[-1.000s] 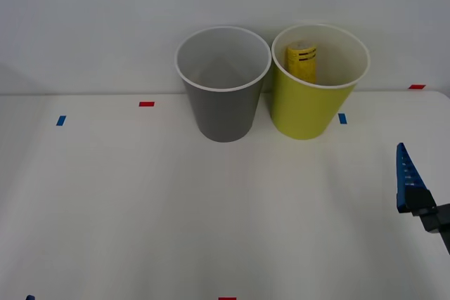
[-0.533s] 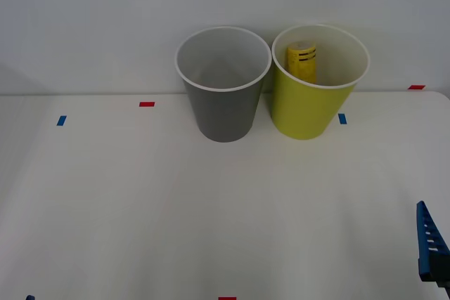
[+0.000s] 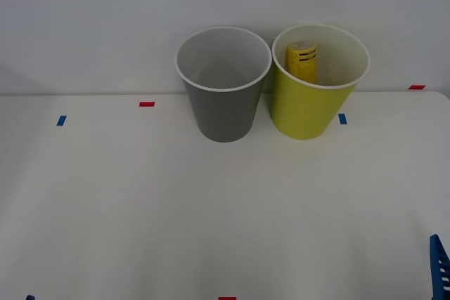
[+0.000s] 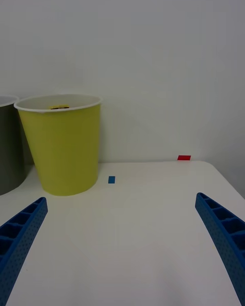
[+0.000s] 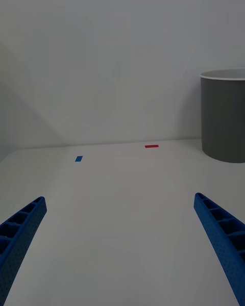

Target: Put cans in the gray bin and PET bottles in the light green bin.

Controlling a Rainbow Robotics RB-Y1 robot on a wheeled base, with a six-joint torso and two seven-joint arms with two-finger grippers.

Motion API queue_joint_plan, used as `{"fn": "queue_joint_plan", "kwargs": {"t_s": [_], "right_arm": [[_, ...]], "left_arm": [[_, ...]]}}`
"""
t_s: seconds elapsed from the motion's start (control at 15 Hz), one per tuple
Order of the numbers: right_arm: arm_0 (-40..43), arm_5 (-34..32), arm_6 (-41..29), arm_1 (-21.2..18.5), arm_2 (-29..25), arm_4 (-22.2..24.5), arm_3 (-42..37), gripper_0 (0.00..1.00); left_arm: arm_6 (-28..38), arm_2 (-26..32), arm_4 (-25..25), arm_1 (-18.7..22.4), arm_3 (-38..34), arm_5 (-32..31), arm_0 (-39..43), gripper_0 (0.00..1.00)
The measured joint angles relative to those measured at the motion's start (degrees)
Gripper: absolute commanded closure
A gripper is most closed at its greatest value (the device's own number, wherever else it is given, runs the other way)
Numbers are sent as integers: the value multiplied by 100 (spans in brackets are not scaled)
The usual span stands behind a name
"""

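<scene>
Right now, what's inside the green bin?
The yellow bottle stands inside the green bin, leaning toward the back wall. Only its top part shows above the rim; its lower part and the bin's floor are hidden by the front wall.

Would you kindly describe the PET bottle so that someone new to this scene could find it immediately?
At the far edge of the white table, against the wall, two round bins stand side by side. Look inside the light green bin, on the right of the gray bin. The PET bottle is the slim yellow thing with black stripes, the only item in either bin.
</scene>
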Motion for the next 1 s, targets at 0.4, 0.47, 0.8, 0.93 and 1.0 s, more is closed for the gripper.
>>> {"fn": "queue_joint_plan", "kwargs": {"t_s": [0.4,0.47,0.8,0.93,1.0], "right_arm": [[438,-360,26,-374,227,21,187,0],[473,-367,35,-399,267,33,189,0],[489,-370,41,-418,302,41,189,0],[490,-370,41,-418,303,41,189,0],[490,-370,41,-418,303,41,189,0]], "left_arm": [[0,0,0,0,0,0,0,0],[0,0,0,0,0,0,0,0],[0,0,0,0,0,0,0,0],[0,0,0,0,0,0,0,0],[0,0,0,0,0,0,0,0]]}}
